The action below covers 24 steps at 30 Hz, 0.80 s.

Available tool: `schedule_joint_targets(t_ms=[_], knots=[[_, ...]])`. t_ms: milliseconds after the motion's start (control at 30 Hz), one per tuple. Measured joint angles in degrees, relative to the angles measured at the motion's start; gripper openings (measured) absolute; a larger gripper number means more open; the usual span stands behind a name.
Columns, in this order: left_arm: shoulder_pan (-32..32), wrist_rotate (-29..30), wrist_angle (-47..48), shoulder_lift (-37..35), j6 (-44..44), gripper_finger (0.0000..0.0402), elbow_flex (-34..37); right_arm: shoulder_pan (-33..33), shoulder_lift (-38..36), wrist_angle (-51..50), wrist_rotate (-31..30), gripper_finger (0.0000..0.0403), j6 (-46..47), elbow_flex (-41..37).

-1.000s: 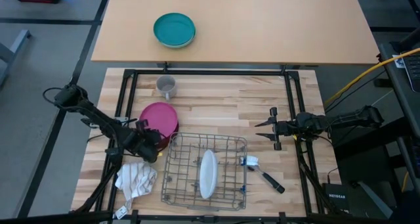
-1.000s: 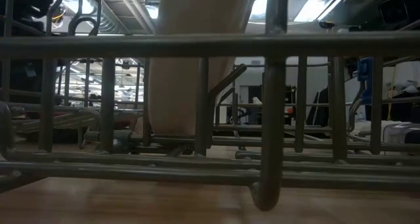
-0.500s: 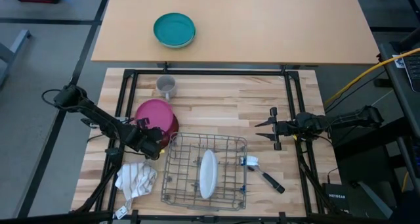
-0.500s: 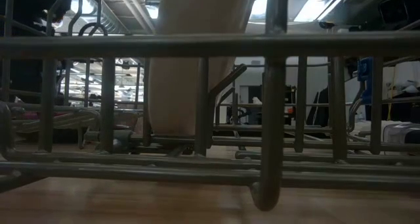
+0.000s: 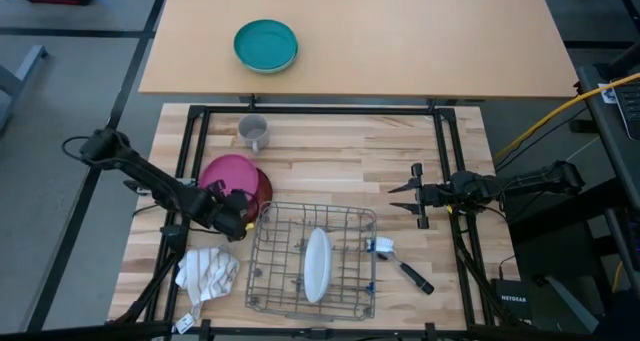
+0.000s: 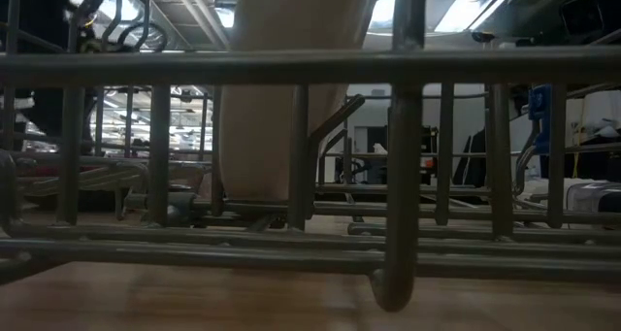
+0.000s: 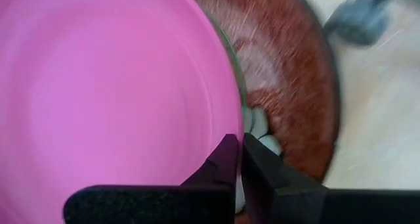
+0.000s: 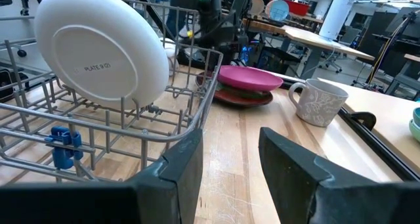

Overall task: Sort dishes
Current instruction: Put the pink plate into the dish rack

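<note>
The magenta-pink plate [image 5: 232, 175] tops a stack at the table's left, over a pale green plate [image 8: 244, 89] and a dark red plate with pale motifs [image 7: 289, 86]. My left gripper [image 5: 238, 213] is shut on the pink plate at the stack's near side. The white plate [image 5: 316, 264] stands on edge between the wires of the rack [image 5: 345, 221]. My right gripper [image 5: 415, 193] hovers open to the right of the rack, with nothing between its fingers. My left gripper pinches the pink plate's rim [image 7: 231, 129] between its two fingers, on the side nearest the rack. The fingers come slanting down from the table's near-left side. The plate is tilted, with the held side slightly raised and the far side resting on the plates below.
A grey mug [image 5: 254, 133] stands just beyond the stack. A teal bowl [image 5: 266, 45] sits on the far table. A crumpled white cloth [image 5: 207, 273] lies left of the rack, and a dish brush [image 5: 400, 264] lies to the right of the rack.
My left gripper has shut on the pink plate's rim. Its body has moved a little toward the rack. The plate has shifted left, and more of the dark red plate now shows on the right side.
</note>
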<state>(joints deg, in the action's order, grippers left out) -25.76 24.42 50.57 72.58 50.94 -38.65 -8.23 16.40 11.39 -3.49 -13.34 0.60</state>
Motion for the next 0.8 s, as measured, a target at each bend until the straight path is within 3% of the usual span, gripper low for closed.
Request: schedule_joint_targets(t_ms=[600,800], knots=[[-0.1,14.5,3.9,-11.7,3.2,0.0000,-13.2,0.0,0.0,0.0,0.0,0.0154,0.0,0.0],[-0.1,19.8,-4.1,-15.5,-3.2,0.0000,-17.3,0.0,0.0,0.0,0.0,0.0154,0.0,0.0]])
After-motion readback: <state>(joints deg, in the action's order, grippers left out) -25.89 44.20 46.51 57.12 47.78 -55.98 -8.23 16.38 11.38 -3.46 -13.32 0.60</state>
